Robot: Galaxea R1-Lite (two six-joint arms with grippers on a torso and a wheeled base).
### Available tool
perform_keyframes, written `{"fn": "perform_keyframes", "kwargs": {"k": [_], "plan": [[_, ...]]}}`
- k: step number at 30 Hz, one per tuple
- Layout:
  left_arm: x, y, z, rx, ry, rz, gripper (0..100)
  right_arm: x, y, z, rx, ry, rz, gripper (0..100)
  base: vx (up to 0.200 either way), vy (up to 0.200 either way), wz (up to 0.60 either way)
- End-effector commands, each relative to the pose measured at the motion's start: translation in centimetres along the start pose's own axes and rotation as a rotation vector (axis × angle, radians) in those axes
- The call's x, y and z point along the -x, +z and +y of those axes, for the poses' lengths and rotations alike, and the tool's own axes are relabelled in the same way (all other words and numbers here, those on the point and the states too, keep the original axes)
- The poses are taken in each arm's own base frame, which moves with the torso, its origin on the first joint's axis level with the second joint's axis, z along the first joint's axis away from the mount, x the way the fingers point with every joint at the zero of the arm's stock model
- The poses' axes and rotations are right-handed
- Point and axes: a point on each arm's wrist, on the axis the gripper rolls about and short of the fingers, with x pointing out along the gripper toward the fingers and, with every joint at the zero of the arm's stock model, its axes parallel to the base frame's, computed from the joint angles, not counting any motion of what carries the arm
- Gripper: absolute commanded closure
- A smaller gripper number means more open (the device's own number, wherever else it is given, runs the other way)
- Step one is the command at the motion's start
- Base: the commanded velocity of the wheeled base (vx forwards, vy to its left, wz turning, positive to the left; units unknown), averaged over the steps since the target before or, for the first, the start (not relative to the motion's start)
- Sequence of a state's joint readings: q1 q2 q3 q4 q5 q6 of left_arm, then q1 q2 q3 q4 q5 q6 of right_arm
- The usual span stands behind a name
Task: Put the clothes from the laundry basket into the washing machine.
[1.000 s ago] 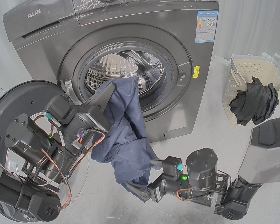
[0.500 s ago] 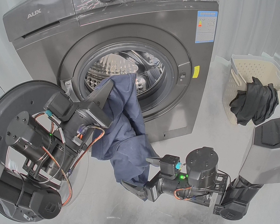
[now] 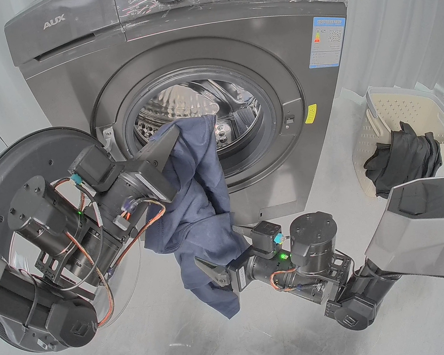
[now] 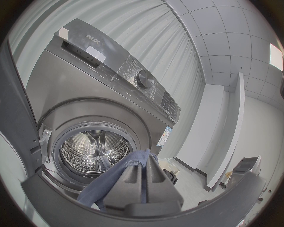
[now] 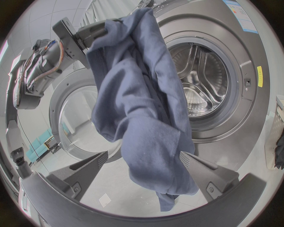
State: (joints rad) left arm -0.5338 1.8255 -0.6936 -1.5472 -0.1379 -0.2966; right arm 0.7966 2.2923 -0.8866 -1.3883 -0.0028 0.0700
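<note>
A blue garment [image 3: 199, 207] hangs in front of the washing machine [image 3: 270, 66], its top at the rim of the open drum [image 3: 187, 105]. My left gripper [image 3: 173, 136] is shut on the garment's top edge; the left wrist view shows the cloth [image 4: 112, 180] pinched by that gripper [image 4: 144, 165]. My right gripper [image 3: 216, 245] is open lower down, and the garment's lower part [image 5: 142, 103] hangs between its spread fingers [image 5: 88, 168]. A black bundle of clothes [image 3: 404, 159] drapes over the white laundry basket [image 3: 418, 109] at the right.
The round machine door [image 3: 18, 164] stands swung open on the left, behind my left arm. The basket leans on the floor right of the machine. Grey floor lies bare under the hanging garment.
My right gripper has moved from the garment's bottom hem toward the machine, still open, so cloth now hangs below it. My left gripper stayed in place, still holding the garment's top.
</note>
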Motion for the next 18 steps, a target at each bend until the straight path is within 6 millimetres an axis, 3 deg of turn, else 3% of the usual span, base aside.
{"fn": "perform_keyframes", "kwargs": {"k": [1, 8, 9, 14, 18], "plan": [[0.0, 0.2, -0.1, 0.0, -0.002, -0.006, 100, -0.8, -1.7, -0.3, 0.002, -0.004, 0.028, 0, 0.0, 0.0, 0.0], [0.0, 0.3, -0.1, 0.0, -0.003, -0.009, 100, -2.0, -1.4, -0.6, 0.002, -0.012, -0.012, 0, 0.0, 0.0, 0.0], [0.0, 0.2, -0.1, 0.001, -0.003, -0.008, 100, -2.1, -1.4, -0.7, 0.002, -0.014, -0.015, 100, 0.0, 0.0, 0.0], [0.0, -0.1, 0.1, 0.007, 0.002, 0.002, 100, -1.7, -0.5, -0.9, 0.002, -0.028, -0.029, 100, 0.0, 0.0, 0.0], [0.0, -0.3, 0.7, 0.003, 0.022, 0.008, 100, 0.3, 1.9, -0.8, 0.002, -0.03, -0.049, 100, 0.0, 0.0, 0.0]]}}
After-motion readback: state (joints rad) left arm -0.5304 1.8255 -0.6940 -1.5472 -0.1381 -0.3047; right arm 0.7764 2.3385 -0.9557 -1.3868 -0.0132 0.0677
